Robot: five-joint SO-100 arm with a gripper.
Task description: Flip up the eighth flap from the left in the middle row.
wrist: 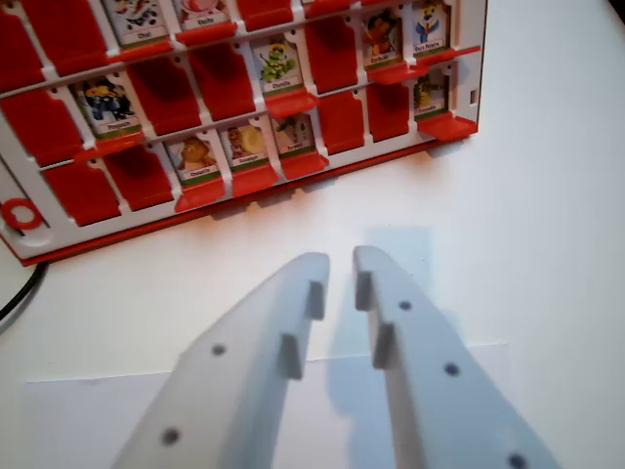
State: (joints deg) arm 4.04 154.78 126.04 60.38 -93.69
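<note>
**Gripper poised above the table, short of the flap board**

You are looking down past your gripper (340, 274), two pale, matte plastic fingers (264, 371) with small round screw holes and stepped notches along their inner faces. The tips stand close together with only a narrow gap between them, and they pinch nothing. They hang over a smooth white table (547, 195), clear of the board.

The game board (234, 107) lies across the upper part of the wrist view, tilted so its lower edge runs up toward the wrist view's right. It is a white plastic frame with a red rim, divided into rows of rectangular slots. Many slots show flat, glossy red flaps flipped up; others show cards with cartoon characters and small name labels, each behind a red flap folded down.

In the middle row, the far end toward the wrist view's right has an uncovered card with a figure in a blue outfit (431, 27). Next to it on the wrist view's left stands an orange-figured card (381, 37). You can count that row fully, since its start is in view.

A dark cable (21, 291) curves at the left edge, and a pale sheet (98, 410) lies beneath the fingers.
</note>
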